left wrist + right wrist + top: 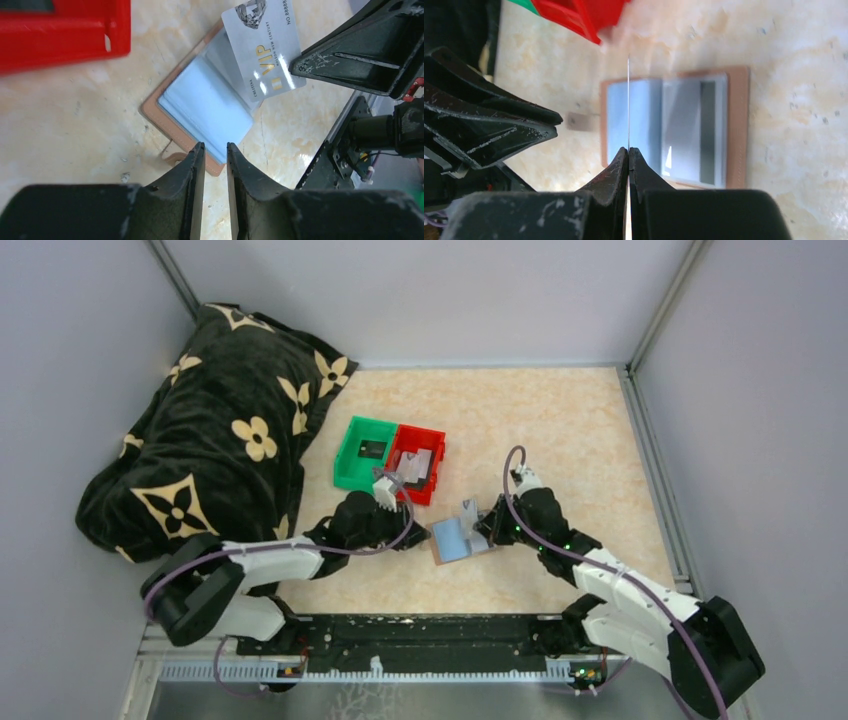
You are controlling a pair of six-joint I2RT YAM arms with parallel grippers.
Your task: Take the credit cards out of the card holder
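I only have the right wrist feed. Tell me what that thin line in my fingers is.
Observer: The left wrist view shows its face: a silver VIP card, pinched by the right gripper.
Operator: Report what's in the bins.
Observer: Top view: a dark card lies in the green bin, and several light and dark cards lie in the red bin.

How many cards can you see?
At least 5. A silver card is pinched in the right gripper above the card holder, a dark card lies in the green bin, and several light and dark cards lie in the red bin. More may hide in the card holder's pockets.
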